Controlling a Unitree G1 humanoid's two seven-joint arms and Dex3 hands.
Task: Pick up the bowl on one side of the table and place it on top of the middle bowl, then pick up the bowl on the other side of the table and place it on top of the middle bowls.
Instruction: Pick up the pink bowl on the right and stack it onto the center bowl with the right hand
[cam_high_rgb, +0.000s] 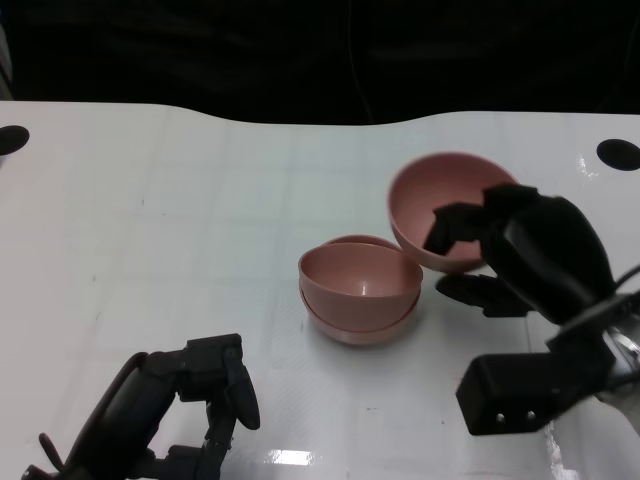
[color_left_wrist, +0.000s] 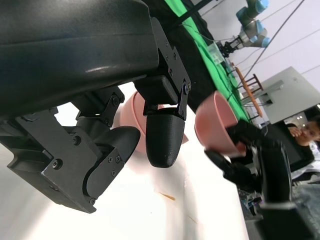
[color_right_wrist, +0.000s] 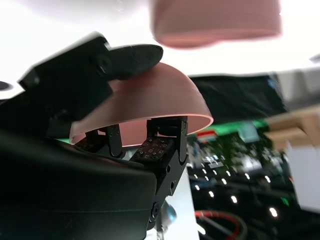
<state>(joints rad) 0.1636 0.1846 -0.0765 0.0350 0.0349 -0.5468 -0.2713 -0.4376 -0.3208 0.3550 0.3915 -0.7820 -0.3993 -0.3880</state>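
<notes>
Two pink bowls sit nested as a stack (cam_high_rgb: 360, 290) at the middle of the white table (cam_high_rgb: 150, 230); the stack (color_left_wrist: 131, 112) (color_right_wrist: 215, 22) also shows in both wrist views. My right hand (cam_high_rgb: 520, 250) grips a third pink bowl (cam_high_rgb: 440, 205) by its rim, with its opening facing up, lifted to the right of it. The right wrist view shows fingers (color_right_wrist: 160, 150) inside that bowl (color_right_wrist: 160, 102) and the thumb outside. The held bowl (color_left_wrist: 216, 127) shows in the left wrist view too. My left hand (cam_high_rgb: 195, 400) holds nothing, fingers curled, low at the front left.
Black round holes (cam_high_rgb: 617, 153) (cam_high_rgb: 10, 138) mark the table's far corners. Beyond the far edge it is dark. A person (color_left_wrist: 305, 131) sits past the table in the left wrist view, near green cloth and a robot arm (color_left_wrist: 250, 22).
</notes>
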